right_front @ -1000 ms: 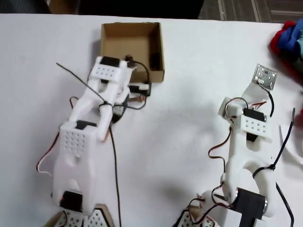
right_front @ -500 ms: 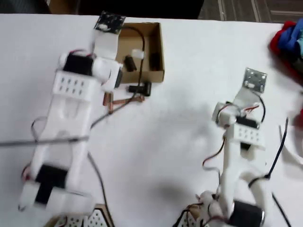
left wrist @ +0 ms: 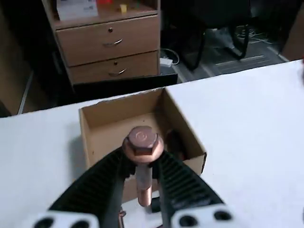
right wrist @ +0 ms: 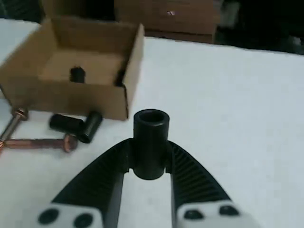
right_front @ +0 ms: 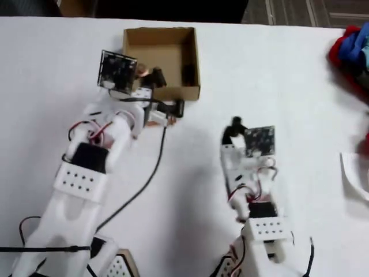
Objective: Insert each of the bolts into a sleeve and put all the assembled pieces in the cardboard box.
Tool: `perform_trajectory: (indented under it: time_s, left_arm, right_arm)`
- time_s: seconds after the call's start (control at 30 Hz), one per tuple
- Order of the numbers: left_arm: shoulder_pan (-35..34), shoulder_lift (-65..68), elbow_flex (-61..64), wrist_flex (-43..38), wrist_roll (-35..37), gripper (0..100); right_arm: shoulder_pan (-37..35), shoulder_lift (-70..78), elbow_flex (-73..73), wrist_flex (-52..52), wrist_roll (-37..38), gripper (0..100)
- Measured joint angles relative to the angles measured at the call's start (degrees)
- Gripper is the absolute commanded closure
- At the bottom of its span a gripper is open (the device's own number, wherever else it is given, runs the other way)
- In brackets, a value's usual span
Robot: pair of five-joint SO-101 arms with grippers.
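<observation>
Bolt (left wrist: 141, 142) pinched head-up in my left gripper (left wrist: 143, 165), just before the cardboard box (left wrist: 118, 102); right gripper (right wrist: 150, 159) pinches an upright sleeve (right wrist: 151, 135); the box's dark contents (right wrist: 76, 74) are unclear.

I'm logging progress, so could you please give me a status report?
Left gripper shut on bolt. Right gripper shut on sleeve. Loose bolts, sleeves beside cardboard box.

The shank end of the bolt (left wrist: 141, 141) is hidden between the fingers of the left gripper (left wrist: 141, 164), which also cover part of a dark piece (left wrist: 174, 142) in the cardboard box (left wrist: 118, 111). The sleeve (right wrist: 151, 126) base is visible between the fingers of the right gripper (right wrist: 149, 154). A loose bolt (right wrist: 12, 124) is cut off at the view's edge. A dark item (right wrist: 77, 74) in the box is too blurred to identify.
</observation>
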State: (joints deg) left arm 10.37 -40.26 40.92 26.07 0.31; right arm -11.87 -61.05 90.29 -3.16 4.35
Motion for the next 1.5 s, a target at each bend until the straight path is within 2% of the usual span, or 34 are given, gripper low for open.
perform_trajectory:
  time_s: [0.13, 0.37, 0.53, 0.8, 0.97, 1.2, 1.5]
  left_arm:
    - [5.36, 0.0, -5.71, 0.97, 0.0, 97]
    - [9.85, -0.18, -19.16, 13.27, 0.44, 97]
    - [10.11, -0.26, -19.78, 12.75, 1.05, 97]
    - [10.46, -0.26, -18.64, 12.13, 14.15, 97]
    - [10.37, 2.11, -18.64, 12.13, 18.46, 97]
    - [10.46, 5.89, -18.64, 11.78, 19.6, 97]
    - [14.42, 6.07, -18.64, 12.13, 19.6, 97]
  right_arm:
    - [-4.4, -0.26, -0.26, -2.55, 0.0, 97.8]
    - [-8.7, -0.26, -0.7, -2.9, 0.0, 97.8]
    - [-10.02, -0.26, -1.32, -4.84, 0.0, 97.8]
    - [-10.99, -0.26, -1.85, -10.11, 0.0, 97.8]
    - [-11.25, -0.26, -1.85, -10.55, 0.0, 97.8]
    - [-11.16, -0.26, -1.85, -10.55, 0.0, 97.8]
    - [-11.16, -0.18, -1.85, -10.55, 0.0, 97.8]
